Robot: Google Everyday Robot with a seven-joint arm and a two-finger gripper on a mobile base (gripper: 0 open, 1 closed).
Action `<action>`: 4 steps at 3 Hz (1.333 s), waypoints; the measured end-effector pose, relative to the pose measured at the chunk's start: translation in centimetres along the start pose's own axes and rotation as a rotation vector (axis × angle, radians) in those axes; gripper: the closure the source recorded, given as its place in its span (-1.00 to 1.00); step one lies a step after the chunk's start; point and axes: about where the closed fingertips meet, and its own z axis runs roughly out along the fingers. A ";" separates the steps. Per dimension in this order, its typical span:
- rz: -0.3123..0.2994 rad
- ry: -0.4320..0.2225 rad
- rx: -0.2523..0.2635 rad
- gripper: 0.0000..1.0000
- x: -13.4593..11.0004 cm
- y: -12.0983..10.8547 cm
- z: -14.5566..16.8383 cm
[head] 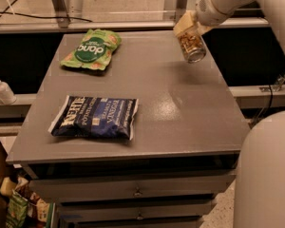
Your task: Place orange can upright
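Note:
The orange can point(191, 45) is at the far right of the grey table point(180, 108). It hangs tilted just above the surface, with its silver end facing down and towards the camera. My gripper point(187, 26) comes in from the upper right on the white arm and is shut on the can's upper part. Its beige fingers point(183, 23) cover the far end of the can.
A green snack bag point(91, 49) lies at the table's far left. A dark blue chip bag point(94, 117) lies at the front left. A white pump bottle point(1, 88) stands on a ledge left of the table. My white body point(266, 175) fills the lower right.

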 end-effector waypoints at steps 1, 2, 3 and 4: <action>-0.039 -0.058 -0.211 1.00 0.1 2.1 -2.2; -0.073 -0.117 -0.409 1.00 0.4 4.2 -4.2; -0.109 -0.201 -0.641 1.00 0.3 7.0 -6.3; -0.109 -0.200 -0.638 1.00 0.3 6.9 -6.2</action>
